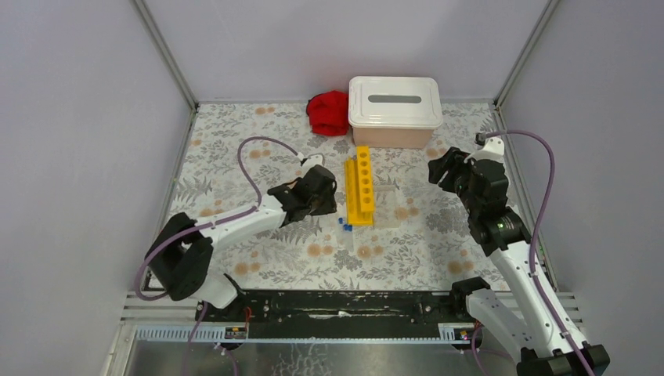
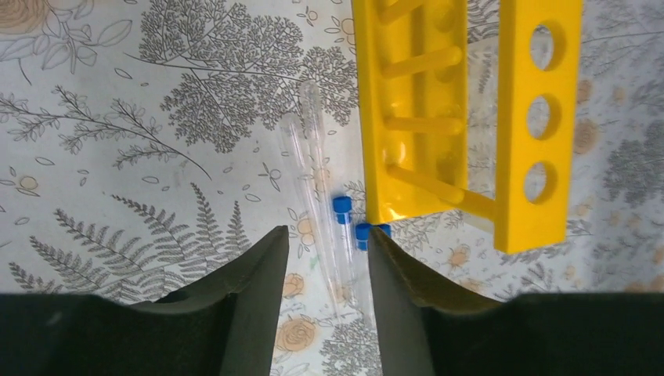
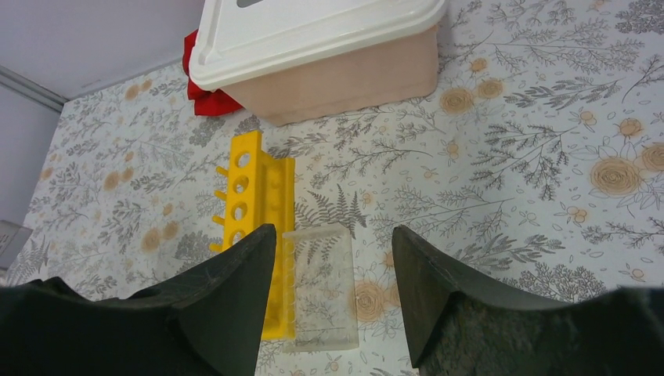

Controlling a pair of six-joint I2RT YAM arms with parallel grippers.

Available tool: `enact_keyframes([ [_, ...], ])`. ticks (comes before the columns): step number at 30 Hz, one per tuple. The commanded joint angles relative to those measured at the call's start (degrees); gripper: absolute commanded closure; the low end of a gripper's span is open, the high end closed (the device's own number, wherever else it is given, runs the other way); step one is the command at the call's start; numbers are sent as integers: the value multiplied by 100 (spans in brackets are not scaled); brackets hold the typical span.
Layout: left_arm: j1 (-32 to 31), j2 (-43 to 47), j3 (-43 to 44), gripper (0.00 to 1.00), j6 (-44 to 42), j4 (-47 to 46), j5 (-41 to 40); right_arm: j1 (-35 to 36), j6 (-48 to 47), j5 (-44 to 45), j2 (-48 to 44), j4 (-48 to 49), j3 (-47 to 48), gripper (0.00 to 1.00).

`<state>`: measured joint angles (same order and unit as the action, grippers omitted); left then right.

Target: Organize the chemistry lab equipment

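Observation:
A long yellow test-tube rack (image 1: 360, 188) (image 2: 415, 117) (image 3: 266, 196) stands upright in the middle of the floral mat. Clear blue-capped tubes (image 2: 342, 215) (image 1: 344, 225) lie flat on the mat by the rack's near end. My left gripper (image 2: 329, 235) (image 1: 333, 204) is low over them, its jaws apart with nothing in the gap. The right-hand finger (image 2: 391, 274) is well above the tubes; the left-hand finger is clear of them. My right gripper (image 3: 334, 231) (image 1: 440, 172) hangs open above the mat, right of the rack, holding nothing.
A pinkish bin with a white slotted lid (image 1: 395, 110) (image 3: 329, 55) stands at the back. A red cloth (image 1: 329, 112) (image 3: 205, 94) lies to its left. A clear plastic block (image 3: 321, 286) (image 1: 385, 205) rests against the rack's right side. Grey walls enclose the mat.

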<state>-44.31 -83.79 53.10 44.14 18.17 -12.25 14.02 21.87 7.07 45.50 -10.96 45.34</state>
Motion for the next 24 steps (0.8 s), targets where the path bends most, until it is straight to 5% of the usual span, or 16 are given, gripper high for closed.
enact_keyframes([
  [1, -55, -381, 314, 61, 51, 313, -466, 65, 72, 97, -182, -174, 102, 36],
  [6, -67, -869, 480, 67, 136, 353, -568, 79, 133, 32, -309, -186, 23, 36],
  [24, -57, -1661, 832, 65, 200, 362, -608, 114, 164, -21, -364, -132, -113, 36],
])
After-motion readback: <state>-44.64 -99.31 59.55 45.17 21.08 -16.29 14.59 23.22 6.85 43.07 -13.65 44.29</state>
